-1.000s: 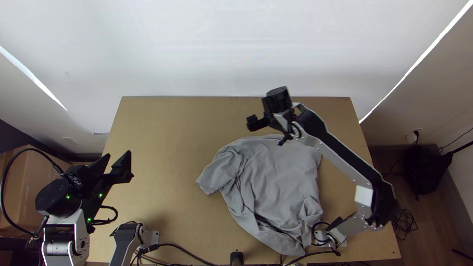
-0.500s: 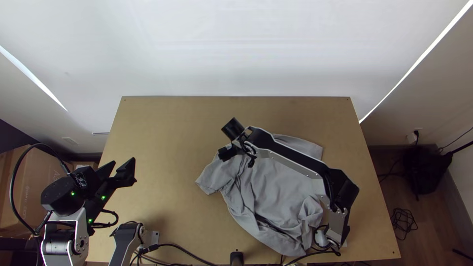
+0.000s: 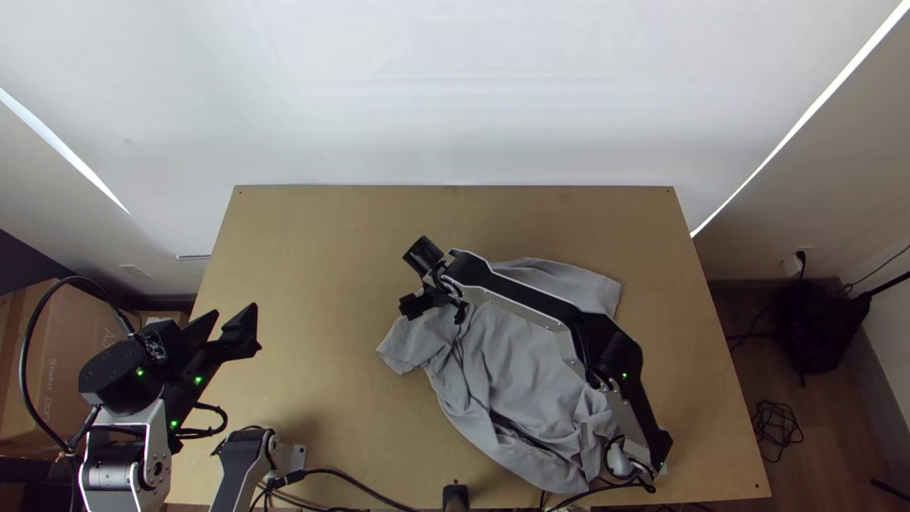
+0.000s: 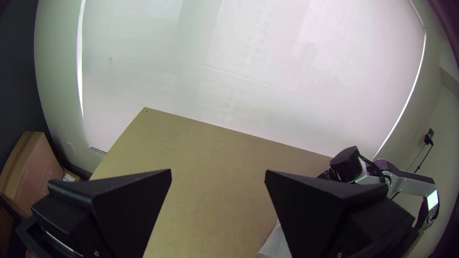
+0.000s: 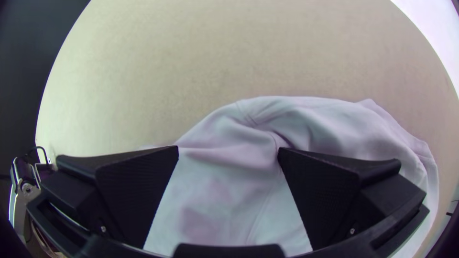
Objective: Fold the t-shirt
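Silver-grey-and-black left arm (image 3: pixel 126 424) had a black cylindrical housing (image 3: pixel 104 377), green lights (image 3: pixel 140 373), looped black cable (image 3: pixel 24 365); silver-grey-and-black right arm (image 3: pixel 526 296) had wedge-shaped black fingers (image 5: pixel 136 191), small round screws (image 5: pixel 352 231).

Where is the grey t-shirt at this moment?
In the top view, the t-shirt lies rumpled, mostly on the right half of the table, beneath the right arm.

The long silver-and-black right arm (image 3: pixel 532 301) hides some grey cloth t-shirt (image 3: pixel 517 370) (annoyingly); the top view crops a brown cardboard box (image 3: pixel 71 327).
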